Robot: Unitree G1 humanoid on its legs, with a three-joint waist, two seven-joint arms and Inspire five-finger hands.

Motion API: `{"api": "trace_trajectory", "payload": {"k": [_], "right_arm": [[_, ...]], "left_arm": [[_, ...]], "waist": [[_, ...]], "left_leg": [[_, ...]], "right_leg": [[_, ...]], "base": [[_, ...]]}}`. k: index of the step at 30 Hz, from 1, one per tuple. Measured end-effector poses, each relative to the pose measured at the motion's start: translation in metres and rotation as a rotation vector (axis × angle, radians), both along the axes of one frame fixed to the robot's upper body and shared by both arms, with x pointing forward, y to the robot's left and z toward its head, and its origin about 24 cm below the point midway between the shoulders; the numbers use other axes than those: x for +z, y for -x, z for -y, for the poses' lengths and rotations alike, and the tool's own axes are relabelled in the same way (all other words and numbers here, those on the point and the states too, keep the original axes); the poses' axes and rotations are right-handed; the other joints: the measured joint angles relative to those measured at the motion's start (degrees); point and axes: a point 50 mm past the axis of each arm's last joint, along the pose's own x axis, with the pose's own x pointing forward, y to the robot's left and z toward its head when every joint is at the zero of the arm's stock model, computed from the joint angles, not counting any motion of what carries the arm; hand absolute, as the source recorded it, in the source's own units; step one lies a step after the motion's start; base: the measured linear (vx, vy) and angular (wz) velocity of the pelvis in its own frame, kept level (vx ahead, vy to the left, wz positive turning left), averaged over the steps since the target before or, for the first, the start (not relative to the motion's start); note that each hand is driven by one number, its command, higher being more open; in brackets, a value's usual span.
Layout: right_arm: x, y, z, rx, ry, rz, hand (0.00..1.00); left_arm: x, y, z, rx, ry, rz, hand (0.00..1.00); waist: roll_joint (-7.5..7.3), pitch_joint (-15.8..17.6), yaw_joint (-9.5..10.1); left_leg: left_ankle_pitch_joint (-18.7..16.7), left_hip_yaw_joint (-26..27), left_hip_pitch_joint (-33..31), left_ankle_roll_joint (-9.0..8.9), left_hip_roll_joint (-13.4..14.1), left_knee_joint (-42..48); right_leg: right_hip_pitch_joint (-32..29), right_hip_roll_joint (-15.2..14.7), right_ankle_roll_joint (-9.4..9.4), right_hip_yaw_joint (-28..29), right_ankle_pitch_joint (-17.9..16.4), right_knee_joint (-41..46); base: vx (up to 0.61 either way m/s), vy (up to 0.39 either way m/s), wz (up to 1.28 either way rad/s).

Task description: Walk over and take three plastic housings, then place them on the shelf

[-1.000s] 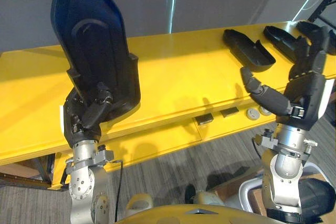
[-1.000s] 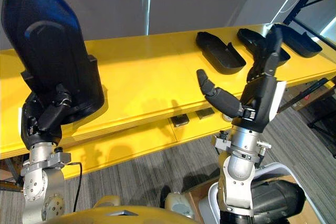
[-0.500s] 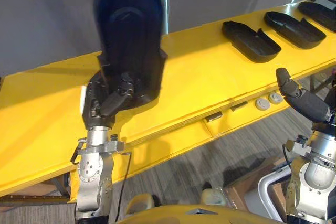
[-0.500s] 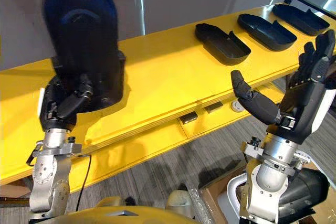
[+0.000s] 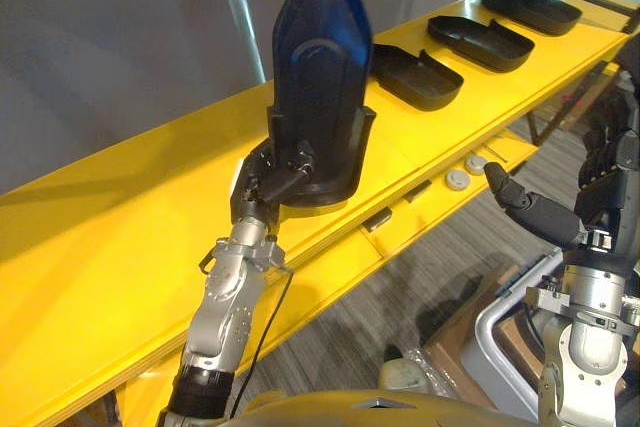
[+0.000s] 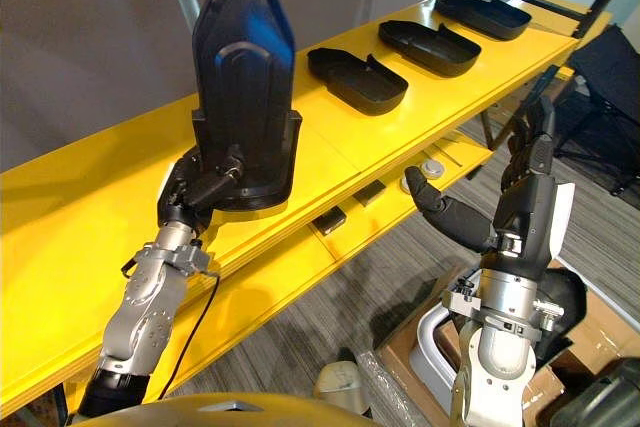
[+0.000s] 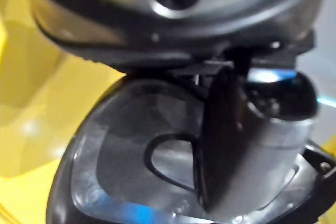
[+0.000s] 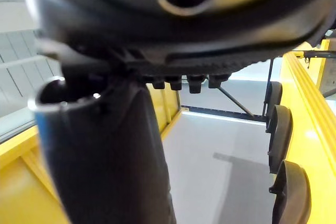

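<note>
**Item 1, held housing** (image 5: 320, 97): black plastic shell, 1 pc, upright, narrow end up, lifted clear above the yellow shelf (image 5: 130, 207). We log it in the left hand (image 5: 253, 177), not set down.

**Items 2-4:** 3 more black housings lying hollow side up in a row on the same shelf, toward its far end.
- near housing (image 5: 415, 75)
- middle housing (image 5: 480, 39)
- far housing (image 5: 530, 9)

They sit w/ gaps between them, none touching, all well apart from both hands.

**Progress (our est.):**
- 1 housing is in hand over the shelf, and its placing is not yet done.
- We can't tell whether the 3 lying pcs are already placed or are stock awaiting pickup.
- If placed, the task is near its end. If stock, approx. 1 of 4 is taken and all placing is left.
- Either way, the likely next step is lowering the held pc onto bare shelf beside the row.

**Left fingers** (image 5: 285, 172): clenched round the housing's broad lower end, w/ the thumb pressed across its face in the left wrist view. The grip is at 1 end only, so we judge the long shell could swing.

**Right hand** (image 6: 525, 209): raised at the robot's right, off the shelf edge and over the floor. Its fingers are straight w/ the thumb spread: released, holding nothing, touching nothing.
</note>
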Motion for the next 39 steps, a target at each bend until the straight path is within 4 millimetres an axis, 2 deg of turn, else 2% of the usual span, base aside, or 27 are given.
{"api": "trace_trajectory", "payload": {"k": [5, 8, 14, 17, 20, 21, 39], "right_arm": [[-0.002, -0.003, -0.005, 0.055, 0.007, -0.024, 1.0], [-0.006, -0.007, -0.011, 0.099, 0.005, -0.043, 1.0], [-0.008, -0.011, -0.023, 0.195, 0.02, -0.063, 1.0], [-0.008, -0.012, -0.024, 0.216, 0.03, -0.071, 1.0], [-0.01, -0.012, -0.023, 0.22, 0.01, -0.074, 1.0], [-0.01, -0.012, -0.023, 0.218, 0.006, -0.075, 1.0], [-0.018, -0.016, -0.025, 0.2, -0.057, -0.1, 1.0]], "left_arm": [[-0.019, -0.009, -0.001, 0.059, 0.044, -0.135, 0.0], [-0.02, -0.021, 0.0, 0.092, 0.055, -0.165, 0.0], [-0.022, -0.051, -0.011, 0.182, 0.101, -0.252, 0.0], [-0.023, -0.059, -0.019, 0.214, 0.116, -0.284, 0.0], [-0.025, -0.065, -0.02, 0.228, 0.116, -0.314, 0.0], [-0.025, -0.066, -0.02, 0.227, 0.117, -0.321, 1.0], [-0.028, -0.077, -0.018, 0.244, 0.065, -0.398, 1.0]], "waist": [[-0.13, -0.1, -0.9], [-0.5, -0.8, -1.24], [-0.74, -2.5, -2.58], [-0.62, -2.9, -3.72], [-0.52, -3.3, -3.88], [-0.51, -3.4, -3.87], [-0.97, -3.6, -4.06]], "left_leg": [[0.1, 2.1, 1.5, -0.09, 0.0, -1.0], [0.1, 2.7, 1.8, -0.12, 0.0, -1.3], [0.3, 4.1, 2.9, -0.32, 0.0, -2.5], [0.7, 4.4, 3.5, -0.39, -0.2, -3.5], [1.5, 4.6, 4.1, -0.51, -0.3, -4.9], [1.7, 4.5, 4.2, -0.55, -0.3, -5.1], [6.8, 2.1, 6.0, -0.67, -1.2, -12.0]], "right_leg": [[-0.1, 0.3, 0.06, 1.8, 0.0, 0.1], [-0.3, 0.4, 0.07, 2.4, 0.1, 0.1], [-0.8, 0.8, 0.1, 3.9, 0.1, 0.2], [-0.8, 0.9, 0.1, 4.4, 0.1, 0.2], [-0.8, 1.0, 0.09, 4.4, 0.1, 0.2], [-0.8, 1.0, 0.09, 4.4, 0.1, 0.2], [0.2, 1.0, -0.11, 1.8, 1.0, -1.2]], "base": [[-0.02, 0.004, -0.18], [-0.01, 0.0, -0.1], [-0.01, -0.006, -0.13], [-0.01, -0.016, -0.08], [-0.02, -0.034, -0.02], [-0.03, -0.04, 0.02], [-0.03, -0.035, 0.07]]}}
